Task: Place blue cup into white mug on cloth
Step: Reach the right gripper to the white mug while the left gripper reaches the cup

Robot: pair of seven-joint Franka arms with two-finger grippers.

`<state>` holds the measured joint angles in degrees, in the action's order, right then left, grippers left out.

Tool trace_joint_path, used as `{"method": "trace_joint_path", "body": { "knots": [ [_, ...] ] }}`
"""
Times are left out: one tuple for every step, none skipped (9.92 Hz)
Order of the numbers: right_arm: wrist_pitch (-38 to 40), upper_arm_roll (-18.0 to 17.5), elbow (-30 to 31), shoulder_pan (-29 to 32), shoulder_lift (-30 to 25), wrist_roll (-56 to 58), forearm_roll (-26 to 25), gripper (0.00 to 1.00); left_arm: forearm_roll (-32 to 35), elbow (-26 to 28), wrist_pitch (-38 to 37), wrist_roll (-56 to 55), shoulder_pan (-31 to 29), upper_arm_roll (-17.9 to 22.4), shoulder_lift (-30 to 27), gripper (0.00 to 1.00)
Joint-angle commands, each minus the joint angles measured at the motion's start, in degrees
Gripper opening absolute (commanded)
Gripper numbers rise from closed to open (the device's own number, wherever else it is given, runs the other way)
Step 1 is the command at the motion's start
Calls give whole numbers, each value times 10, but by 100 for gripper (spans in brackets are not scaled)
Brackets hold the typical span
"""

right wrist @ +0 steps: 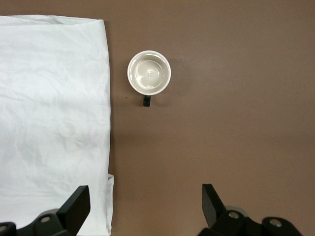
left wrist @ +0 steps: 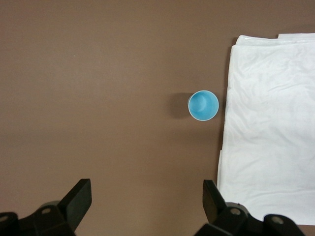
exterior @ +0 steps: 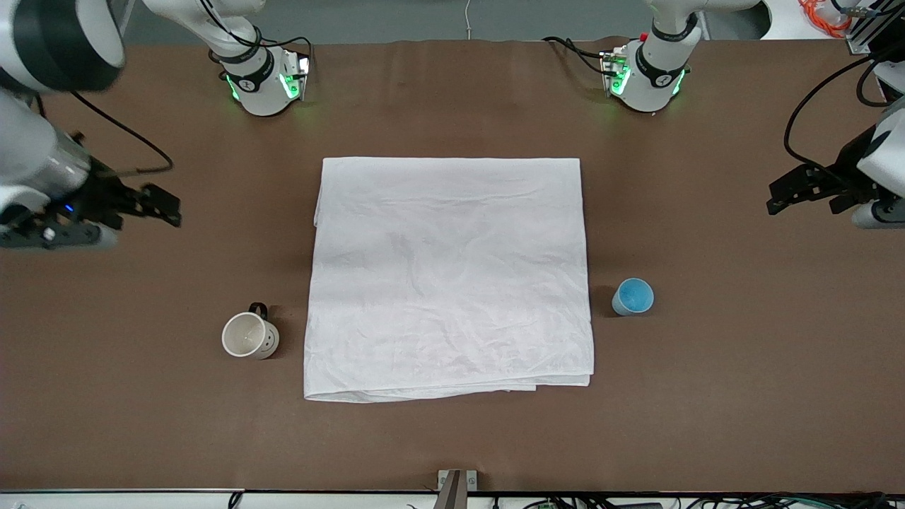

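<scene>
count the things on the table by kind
cup: 1, the blue cup
mug: 1, the white mug
cloth: 1, the white cloth between them
total: 3

Even, bright overhead light, soft short shadows beside the blue cup point(exterior: 633, 296) and white mug point(exterior: 249, 335), sharp focus.

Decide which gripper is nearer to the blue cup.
Left. The left gripper hangs open at the cup's end of the table, high above it; the right gripper, also open, is moving beyond the cloth.
</scene>
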<state>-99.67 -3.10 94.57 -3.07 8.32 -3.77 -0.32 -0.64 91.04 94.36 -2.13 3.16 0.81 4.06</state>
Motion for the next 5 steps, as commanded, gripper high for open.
{"method": "trace_joint_path", "body": {
  "knots": [
    [-153,2,121,8,23,-4,10,100,5,-57,28,-3,11,-2,94,100],
    [-271,2,180,5,48,-4,14,100,6,-80,34,-8,34,-2,133,100],
    [-342,2,213,1,70,-4,14,100,4,-84,57,-9,41,-2,157,100],
    [-375,2,226,1,93,-4,14,100,3,-83,84,-11,47,-5,174,100],
    [-391,2,225,-4,118,-4,14,100,2,-82,103,-11,54,-8,192,100]
  ]
}}
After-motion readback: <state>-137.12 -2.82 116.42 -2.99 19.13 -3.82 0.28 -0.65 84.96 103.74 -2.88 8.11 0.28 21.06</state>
